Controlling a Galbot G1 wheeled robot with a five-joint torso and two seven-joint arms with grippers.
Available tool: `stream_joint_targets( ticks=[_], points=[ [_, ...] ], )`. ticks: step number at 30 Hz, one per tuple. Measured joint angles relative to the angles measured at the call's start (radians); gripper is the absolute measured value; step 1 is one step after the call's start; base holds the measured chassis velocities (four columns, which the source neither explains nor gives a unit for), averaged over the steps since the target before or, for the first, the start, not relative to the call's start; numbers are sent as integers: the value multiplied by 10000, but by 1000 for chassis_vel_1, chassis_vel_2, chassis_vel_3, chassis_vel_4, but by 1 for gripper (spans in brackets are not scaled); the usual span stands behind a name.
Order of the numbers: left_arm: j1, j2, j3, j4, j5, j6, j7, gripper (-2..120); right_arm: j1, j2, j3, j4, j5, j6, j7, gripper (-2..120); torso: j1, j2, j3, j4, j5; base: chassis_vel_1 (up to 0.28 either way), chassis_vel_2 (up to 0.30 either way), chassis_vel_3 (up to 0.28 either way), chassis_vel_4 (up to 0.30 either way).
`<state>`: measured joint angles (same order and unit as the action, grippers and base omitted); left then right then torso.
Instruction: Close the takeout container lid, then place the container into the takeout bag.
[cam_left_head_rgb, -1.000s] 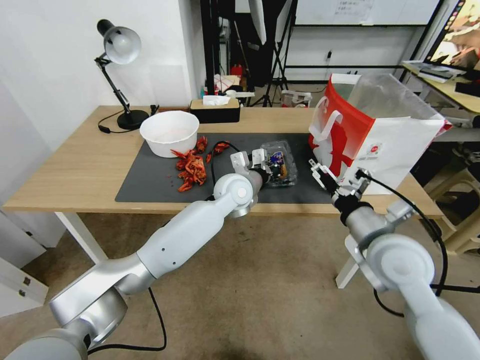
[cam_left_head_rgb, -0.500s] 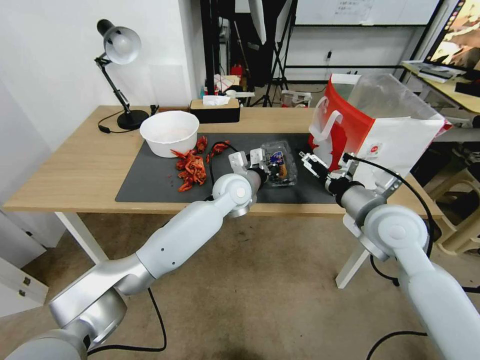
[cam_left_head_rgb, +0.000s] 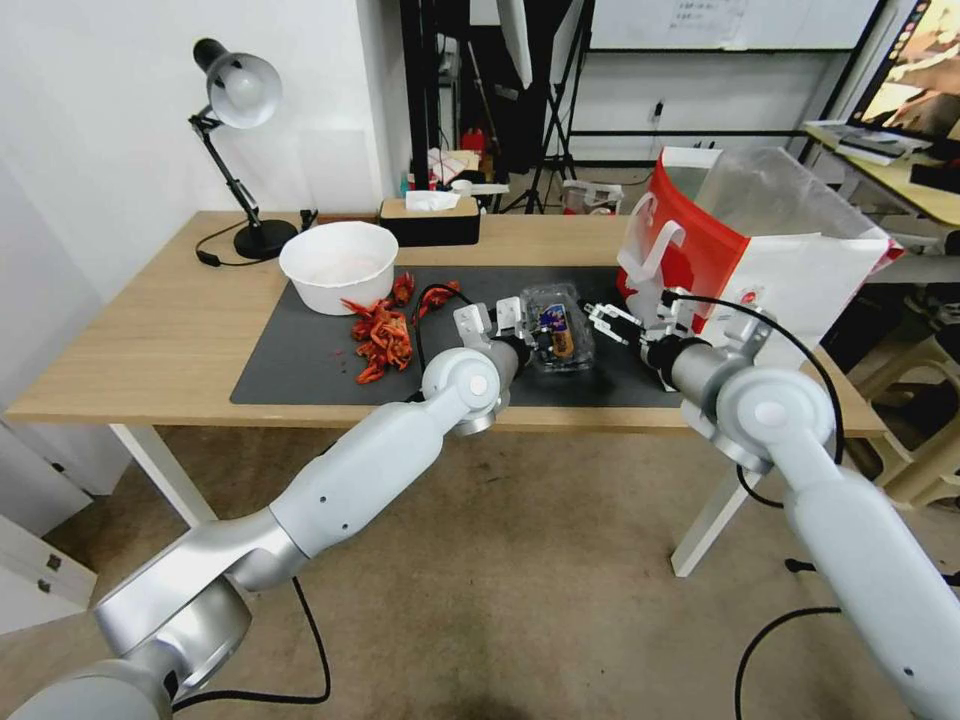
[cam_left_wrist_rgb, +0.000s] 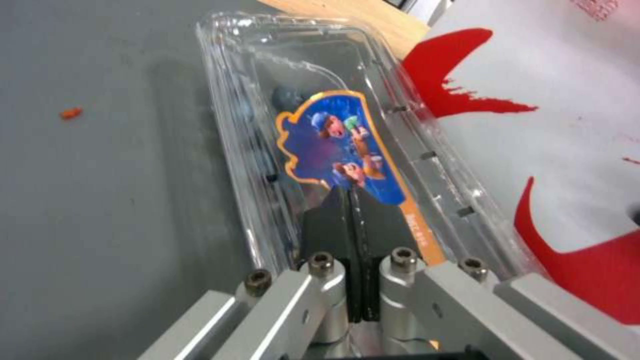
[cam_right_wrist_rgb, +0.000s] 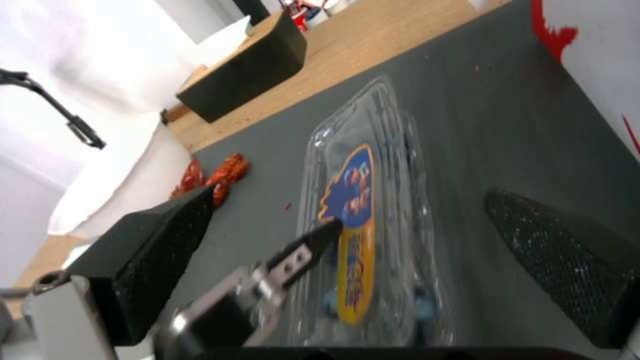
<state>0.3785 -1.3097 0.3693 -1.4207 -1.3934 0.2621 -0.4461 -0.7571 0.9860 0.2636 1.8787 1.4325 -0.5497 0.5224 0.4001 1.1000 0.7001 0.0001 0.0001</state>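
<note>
**Lid down, bagging still to come**

Behind the long light-wood table (cam_left_head_rgb: 150, 330) stand a white wall, tripods and dark studio gear. A dark grey rectangular mat (cam_left_head_rgb: 300, 360) covers the table's middle. On its right end stands the large boxy white takeout bag (cam_left_head_rgb: 790, 270) with a red side panel and white handles, its mouth open upward. At the mat's left sit a round white bowl (cam_left_head_rgb: 338, 265) and a heap of red crayfish shells (cam_left_head_rgb: 382, 335).

Between shells and bag lies the small clear plastic clamshell container (cam_left_head_rgb: 555, 325), with dark berries dimly visible inside. Its thin clear takeout container lid (cam_left_wrist_rgb: 347, 150), carrying a blue-and-orange label, appears to lie flat over the tray, so the closing step looks done or nearly so.

The left gripper (cam_left_wrist_rgb: 357, 210) presses on the label with its black fingers drawn together. The right gripper (cam_right_wrist_rgb: 413, 235) hovers just beside the container on the bag side, fingers spread wide, holding nothing.

Lifting the container into the bag remains.
</note>
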Motion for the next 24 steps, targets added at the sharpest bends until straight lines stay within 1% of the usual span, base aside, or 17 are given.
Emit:
stream_joint_targets(
  ticks=[6,8,9,11,19,24],
  points=[
    [65,7,-28,-77,-4,0,-23,0,715,22,-404,-693,46,-325,6,100,0,0,0,-1,-1,0,0,0,0],
    [68,27,-38,-107,-3,-4,-28,0,1120,103,-533,-1203,143,-647,-176,100,0,0,0,-1,-2,0,0,0,0],
    [68,27,-38,-107,-3,-4,-28,0,1120,103,-533,-1203,143,-647,-176,100,0,0,0,-1,-2,0,0,0,0],
    [68,49,-51,-133,-3,-6,-35,0,1381,196,-673,-1598,183,-862,-300,100,0,0,0,-2,-1,0,0,0,0],
    [107,99,-84,-180,-2,-13,-38,0,1820,385,-1150,-2198,-51,-1071,-471,100,-1,0,-1,0,-2,0,0,0,0],
    [146,93,-84,-187,14,-34,-29,0,2175,419,-1635,-2643,-186,-1276,-465,100,-1,0,-1,0,-2,0,0,0,0]
  ],
)
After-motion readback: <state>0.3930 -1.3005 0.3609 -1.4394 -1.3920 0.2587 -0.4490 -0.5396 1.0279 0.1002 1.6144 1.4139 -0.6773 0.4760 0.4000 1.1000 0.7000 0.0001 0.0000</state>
